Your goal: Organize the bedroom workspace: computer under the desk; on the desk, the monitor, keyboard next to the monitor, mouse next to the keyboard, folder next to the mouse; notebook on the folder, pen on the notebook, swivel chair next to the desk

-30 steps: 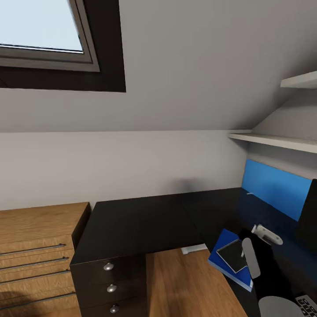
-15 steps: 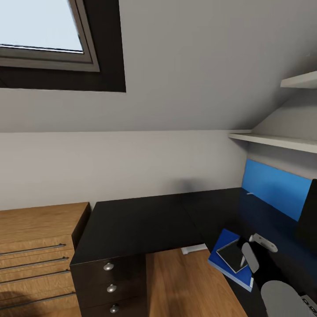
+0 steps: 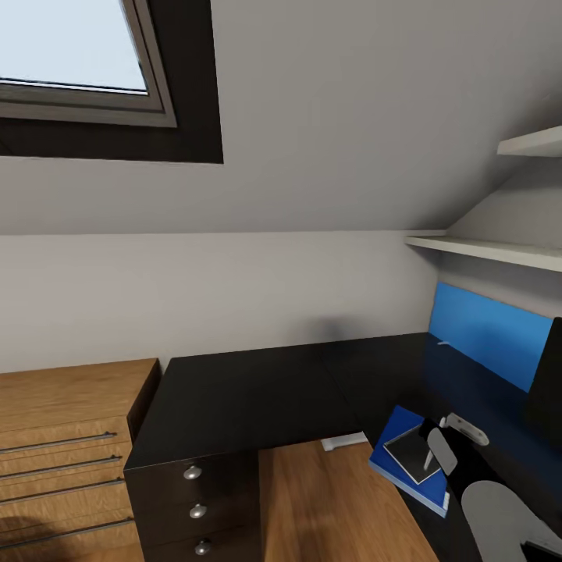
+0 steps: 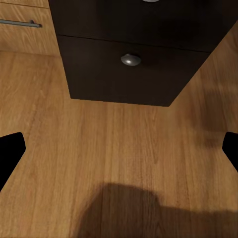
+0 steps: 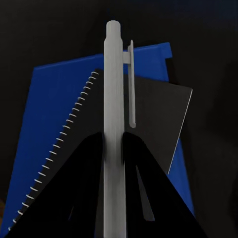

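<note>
The blue folder (image 3: 400,467) (image 5: 54,109) lies flat on the glossy black desk (image 3: 250,398), near its inner front edge. The dark spiral-bound notebook (image 3: 405,453) (image 5: 153,114) rests on top of the folder. My right gripper (image 3: 439,442) (image 5: 113,146) hovers just above the notebook, shut on the pale grey pen (image 3: 428,456) (image 5: 113,84), which points out past its fingertips over the notebook's cover. My left gripper (image 4: 119,153) hangs open over the wooden floor in front of the desk's black drawer unit (image 3: 195,492) (image 4: 131,64). A black panel (image 3: 548,382) at the right edge may be the monitor.
A light wooden drawer cabinet (image 3: 70,437) stands left of the desk. White shelves (image 3: 499,250) and a blue wall panel (image 3: 488,336) sit above the desk's right wing. A skylight window (image 3: 78,55) is up on the sloped wall. Wooden floor (image 3: 328,507) lies in the desk's nook.
My right gripper, still gripping the pen, has drawn back slightly and settled lower over the notebook. The folder, the notebook and the camera have not moved.
</note>
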Available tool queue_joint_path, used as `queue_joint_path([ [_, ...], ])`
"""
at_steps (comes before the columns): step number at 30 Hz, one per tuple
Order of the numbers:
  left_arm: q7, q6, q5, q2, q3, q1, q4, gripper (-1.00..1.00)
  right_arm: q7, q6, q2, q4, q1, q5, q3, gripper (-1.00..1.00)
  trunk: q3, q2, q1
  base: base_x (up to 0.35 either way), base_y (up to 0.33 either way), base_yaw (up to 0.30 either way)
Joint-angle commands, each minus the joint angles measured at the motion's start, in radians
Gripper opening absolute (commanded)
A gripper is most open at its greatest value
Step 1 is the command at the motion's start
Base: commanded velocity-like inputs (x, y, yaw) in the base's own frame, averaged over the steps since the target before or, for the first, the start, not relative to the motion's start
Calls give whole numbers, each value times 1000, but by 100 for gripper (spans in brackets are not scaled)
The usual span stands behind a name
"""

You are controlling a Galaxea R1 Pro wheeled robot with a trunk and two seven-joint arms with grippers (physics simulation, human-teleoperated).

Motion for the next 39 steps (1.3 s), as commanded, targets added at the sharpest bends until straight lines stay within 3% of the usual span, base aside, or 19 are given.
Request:
queue_joint_path([
  [1,-9,-1,-2,-1,6,0,-1,100,0,3,0,-1,-1,-10,0,-100,-1,-1,0,0,0,0],
  [23,-9,-2,-2,-2,6,0,-1,100,40,0,0,24,-2,-8,2,-100,-1,-1,0,11,7,0],
  [24,-9,-2,-2,-2,6,0,-1,100,41,0,0,25,-3,-8,2,100,-1,-1,0,1,1,0],
  [39,-9,-2,-2,-3,4,0,-1,100,40,-47,1,19,-3,-9,2,100,-1,-1,0,0,0,0],
])
